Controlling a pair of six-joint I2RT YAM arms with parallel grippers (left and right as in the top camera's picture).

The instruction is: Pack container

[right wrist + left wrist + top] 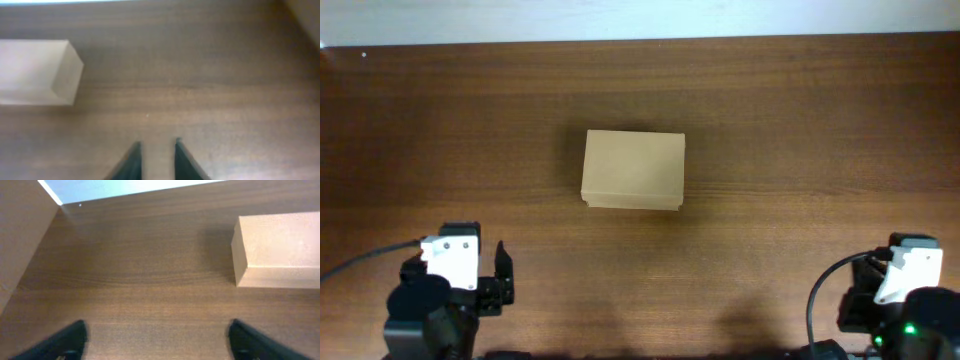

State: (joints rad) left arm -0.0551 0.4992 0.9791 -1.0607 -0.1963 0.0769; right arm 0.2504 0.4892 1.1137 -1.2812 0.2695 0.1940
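The small rectangular tan cardboard container [633,170] is seen on the dark brown wooden table [800,120], roughly mid-table, a little left of centre in the overhead view. It rests flat with its long sides running left to right. The lid flap is down and closed, and nothing is touching the box. The left gripper [157,340] is moving near the table's near-left corner. Its black fingers [65,340] are spread wide, released, with only bare table showing between them. From the left wrist view the container [280,247] is placed ahead and to the right of this claw, well apart. It lies outside the line between the fingers, with one short end and part of the top facing the camera. The right gripper [156,155] is moving near the near-right corner. Its jaws are parted only narrowly, with a thin strip of table visible in the gap, and nothing is grasped. From the right wrist view the container [35,72] is placed ahead and to the left, well apart, cut off by the frame's left edge and slightly blurred. In the overhead view the box sits between the two arms laterally and farther up the table than either. A tan surface [20,235] at the left edge of the left wrist view cannot be identified.
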